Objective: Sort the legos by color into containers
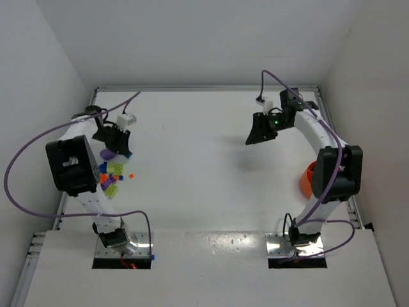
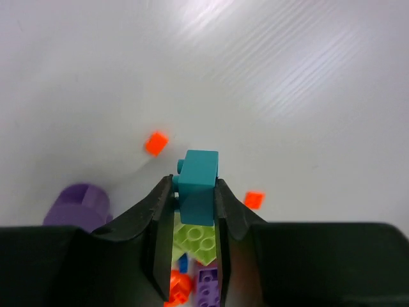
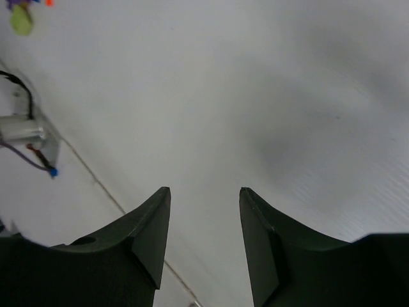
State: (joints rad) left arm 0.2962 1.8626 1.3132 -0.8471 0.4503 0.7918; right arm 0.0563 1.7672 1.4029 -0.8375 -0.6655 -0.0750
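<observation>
A white table [image 1: 204, 147] fills the floor of a plain white box of a room, with white walls [image 1: 192, 38] on three sides and a thin metal rail [image 1: 204, 88] along the table's far edge. At the left side, a loose heap of legos [image 1: 112, 176] in lime green, orange, purple and blue lies beside the left arm, with a purple round piece [image 2: 80, 203] just behind it. The left gripper [image 2: 193, 185] hangs over this heap, its jaws clamped on a cyan brick [image 2: 198, 182] that sticks out past the fingertips. Through the gap below, the left wrist view shows a lime green brick [image 2: 198, 240] and a purple brick [image 2: 208, 284]. Two small orange bricks [image 2: 156, 142] lie apart on bare tabletop, one on each side of the cyan brick. The middle of the table is bare, glossy white with a soft grey shadow [image 1: 246, 165]. Further right, the right gripper [image 3: 205, 195] is held above the surface, its jaws spread with nothing between them. At the far right edge, the orange bowl [image 1: 308, 179] sits mostly hidden behind the right arm, so its compartments cannot be made out.
</observation>
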